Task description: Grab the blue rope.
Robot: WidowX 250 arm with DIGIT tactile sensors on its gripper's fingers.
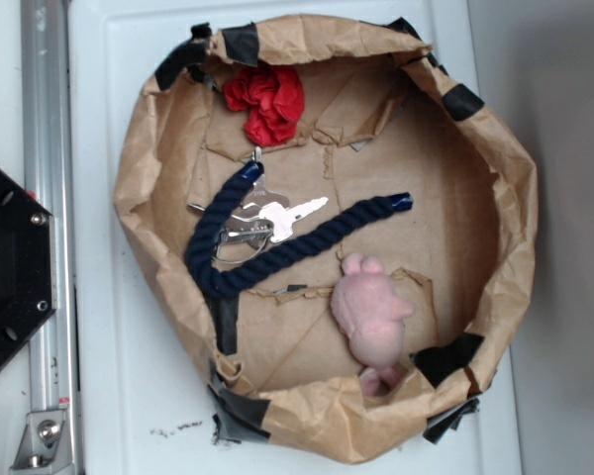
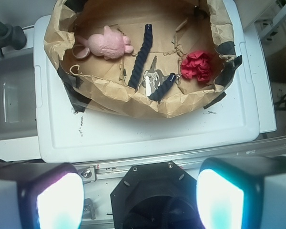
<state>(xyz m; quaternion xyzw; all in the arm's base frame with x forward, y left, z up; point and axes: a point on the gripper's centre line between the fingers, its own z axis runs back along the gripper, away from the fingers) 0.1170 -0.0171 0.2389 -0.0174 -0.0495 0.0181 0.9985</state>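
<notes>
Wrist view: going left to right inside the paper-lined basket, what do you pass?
Pink plush toy → blue rope → keys → red crumpled cloth. The rope's bend is hidden behind the paper rim, and the keys lie between its two arms.

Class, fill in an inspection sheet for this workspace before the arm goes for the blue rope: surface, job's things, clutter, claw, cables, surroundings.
Surface: white plastic lid carrying a crumpled brown paper nest patched with black tape.
Job's things: blue rope, bent in a V inside the nest, lying partly over the keys.
Clutter: keys between the rope's arms; red cloth near one end; pink plush toy near the other.
Claw: claw open, well back from the nest, holding nothing.
Cables: thin dark wires at the wrist view's right edge.
Surroundings: aluminium rail, black base plate.
</notes>
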